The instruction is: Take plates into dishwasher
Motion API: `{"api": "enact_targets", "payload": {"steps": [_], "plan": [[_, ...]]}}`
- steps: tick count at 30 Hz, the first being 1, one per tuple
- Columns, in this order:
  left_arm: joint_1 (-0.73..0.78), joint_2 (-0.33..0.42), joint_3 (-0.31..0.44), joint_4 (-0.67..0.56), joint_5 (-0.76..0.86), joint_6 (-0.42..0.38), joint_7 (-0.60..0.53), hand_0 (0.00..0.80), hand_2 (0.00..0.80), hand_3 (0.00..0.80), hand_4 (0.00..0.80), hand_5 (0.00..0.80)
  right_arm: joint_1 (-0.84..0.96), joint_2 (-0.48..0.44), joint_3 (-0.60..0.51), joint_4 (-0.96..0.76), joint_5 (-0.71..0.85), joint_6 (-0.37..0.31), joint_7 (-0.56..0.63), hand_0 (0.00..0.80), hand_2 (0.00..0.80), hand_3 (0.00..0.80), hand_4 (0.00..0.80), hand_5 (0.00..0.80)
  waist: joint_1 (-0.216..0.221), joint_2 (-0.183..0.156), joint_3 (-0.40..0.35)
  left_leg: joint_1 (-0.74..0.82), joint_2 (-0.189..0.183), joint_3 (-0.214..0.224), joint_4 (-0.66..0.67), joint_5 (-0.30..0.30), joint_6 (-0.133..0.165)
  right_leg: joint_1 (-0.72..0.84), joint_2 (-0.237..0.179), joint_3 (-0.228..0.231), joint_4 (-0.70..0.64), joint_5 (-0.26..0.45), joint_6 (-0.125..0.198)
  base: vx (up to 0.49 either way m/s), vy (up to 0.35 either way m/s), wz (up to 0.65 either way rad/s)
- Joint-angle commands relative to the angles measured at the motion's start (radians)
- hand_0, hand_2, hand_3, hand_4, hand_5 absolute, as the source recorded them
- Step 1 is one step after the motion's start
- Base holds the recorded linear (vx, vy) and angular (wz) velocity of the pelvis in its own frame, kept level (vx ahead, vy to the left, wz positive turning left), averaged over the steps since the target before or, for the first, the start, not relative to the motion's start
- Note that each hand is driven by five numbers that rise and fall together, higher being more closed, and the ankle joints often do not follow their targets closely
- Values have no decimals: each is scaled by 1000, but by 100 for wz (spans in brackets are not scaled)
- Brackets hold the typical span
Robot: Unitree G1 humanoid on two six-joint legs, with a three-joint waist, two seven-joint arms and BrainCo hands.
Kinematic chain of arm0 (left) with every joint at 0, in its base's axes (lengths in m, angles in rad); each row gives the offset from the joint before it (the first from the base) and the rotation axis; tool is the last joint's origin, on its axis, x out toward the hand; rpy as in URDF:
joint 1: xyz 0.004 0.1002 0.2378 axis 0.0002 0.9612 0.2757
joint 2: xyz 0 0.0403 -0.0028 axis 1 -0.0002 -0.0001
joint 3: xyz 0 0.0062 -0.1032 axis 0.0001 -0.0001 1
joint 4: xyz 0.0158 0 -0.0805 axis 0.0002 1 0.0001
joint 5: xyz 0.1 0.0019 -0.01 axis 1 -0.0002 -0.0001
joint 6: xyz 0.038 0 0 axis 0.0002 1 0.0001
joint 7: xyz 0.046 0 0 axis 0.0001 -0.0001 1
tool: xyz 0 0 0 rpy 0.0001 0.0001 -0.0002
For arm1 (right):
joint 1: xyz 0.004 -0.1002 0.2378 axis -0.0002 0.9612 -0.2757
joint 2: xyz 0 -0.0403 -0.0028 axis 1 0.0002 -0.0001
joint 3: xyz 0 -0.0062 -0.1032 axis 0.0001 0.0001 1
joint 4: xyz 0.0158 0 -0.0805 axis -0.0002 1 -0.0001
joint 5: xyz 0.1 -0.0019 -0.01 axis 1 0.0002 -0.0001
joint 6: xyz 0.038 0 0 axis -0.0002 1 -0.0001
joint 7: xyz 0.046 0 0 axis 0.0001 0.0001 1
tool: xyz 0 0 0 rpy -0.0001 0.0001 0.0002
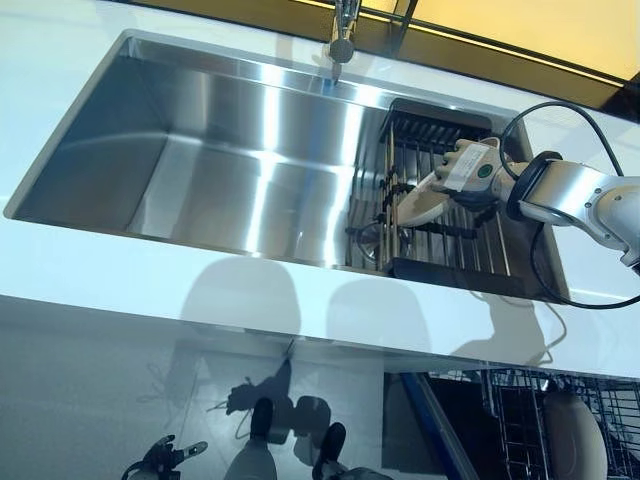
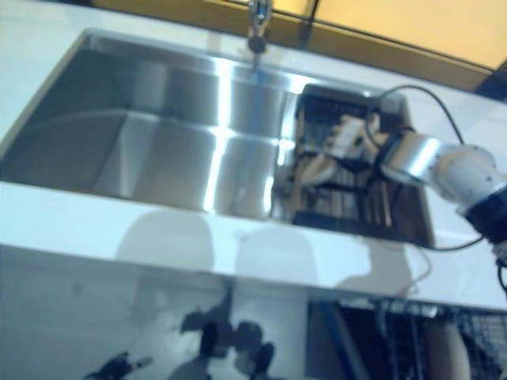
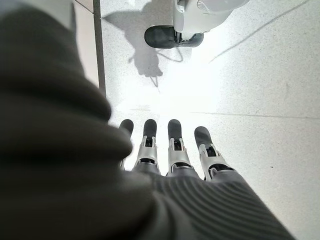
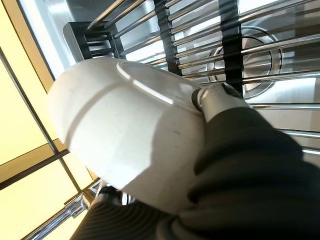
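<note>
Hidden: the right hand's fingers (image 4: 210, 97) are mostly lying behind the plate, only one pale part showing at its rim; the sink's drain is showing only through the rack bars.

Count: one white plate (image 1: 418, 205) in the grasp; a second plate (image 1: 573, 435), seemingly, is standing in the dishwasher basket (image 1: 520, 420) at the near right, cut off by the edge. One faucet (image 1: 343, 30) at the far side.

Right hand (image 1: 470, 165): gripping the plate over the drying rack (image 1: 440, 245) at the right end of the sink (image 1: 200, 170).

Left hand (image 3: 170, 150): hanging low over the floor, fingers straight, holding nothing.

White table (image 1: 150, 275) is surrounding the sink.
</note>
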Motion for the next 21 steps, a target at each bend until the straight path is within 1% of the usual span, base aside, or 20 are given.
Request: {"api": "enact_targets", "payload": {"steps": [1, 9, 13, 16, 19, 21], "plan": [[30, 10, 7, 28, -2, -13, 10, 0, 0, 0, 0, 0, -16, -57, -54, 24, 11, 56, -47, 800, 800, 800, 800, 800, 4, -26, -63, 26, 22, 29, -4, -108, 16, 14, 8, 19, -1, -37, 57, -10, -6, -5], [43, -4, 2, 43, 12, -16, 22, 0, 0, 0, 0, 0, -53, -98, -79, 76, 20, 135, -95, 800, 800, 800, 800, 800, -20, -26, -121, 68, 25, 51, -4, -127, 18, 39, 11, 54, -1, -44, 61, -7, -4, -10], [48, -14, -5, 49, 24, -14, 24, 0, 0, 0, 0, 0, -45, -122, -110, 100, 16, 171, -124, 800, 800, 800, 800, 800, -34, -17, -158, 98, 27, 71, -4, -142, 19, 54, 10, 72, -1, -48, 67, -3, 10, -14], [50, -23, -10, 55, 35, -12, 28, 0, 0, 0, 0, 0, -39, -138, -128, 102, 24, 201, -116, 800, 800, 800, 800, 800, -46, -11, -183, 122, 30, 87, -4, -151, 20, 66, 9, 88, -1, -48, 71, 4, 9, -20], [56, -28, -13, 53, 42, -12, 25, 0, 0, 0, 0, 0, -37, -165, -141, 103, 92, 246, -123, 800, 800, 800, 800, 800, -57, -4, -208, 143, 33, 107, -4, -162, 21, 75, 9, 106, -1, -51, 75, 17, 10, -19], [58, -34, -18, 56, 49, -11, 23, 0, 0, 0, 0, 0, -14, -186, -171, 118, 186, 288, -138, 800, 800, 800, 800, 800, -70, 4, -225, 156, 32, 114, -4, -170, 22, 79, 11, 124, -1, -51, 78, 17, 3, -22]]}}
